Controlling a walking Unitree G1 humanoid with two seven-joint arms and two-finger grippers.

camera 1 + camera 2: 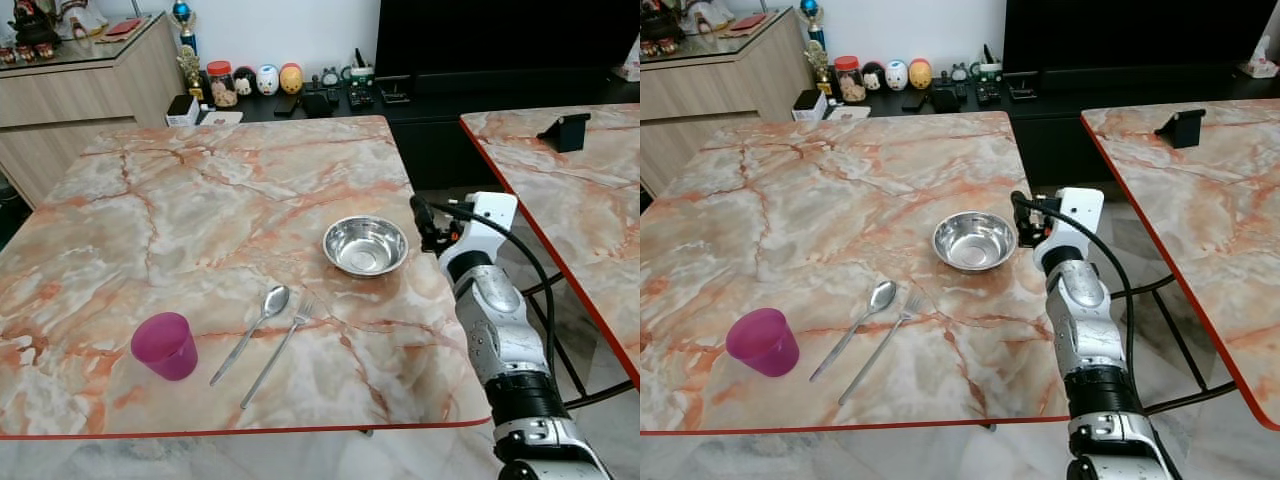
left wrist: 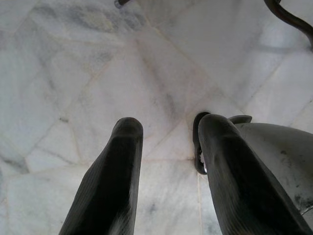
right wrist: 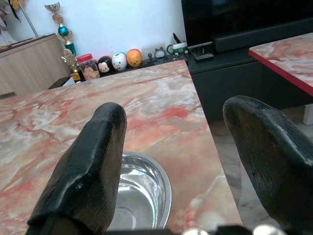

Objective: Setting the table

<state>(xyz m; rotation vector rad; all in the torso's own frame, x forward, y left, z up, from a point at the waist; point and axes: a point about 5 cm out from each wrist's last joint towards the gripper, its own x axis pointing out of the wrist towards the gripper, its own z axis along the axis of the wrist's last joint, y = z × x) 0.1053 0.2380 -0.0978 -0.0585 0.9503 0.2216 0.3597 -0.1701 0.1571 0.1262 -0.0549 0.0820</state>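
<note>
Now the right tool (image 1: 418, 208) is wide open, holding nothing. Just beside it, on its left, sits the shiny bowl (image 1: 365, 245) near the table (image 1: 200, 190) edge. The left tool (image 2: 166, 147), also open, hangs over the floor.

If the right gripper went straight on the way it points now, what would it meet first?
Probably nothing soon. The open right gripper points along the marble table's right edge, above the round steel bowl, towards distant shelf clutter. Depth is unclear.
</note>
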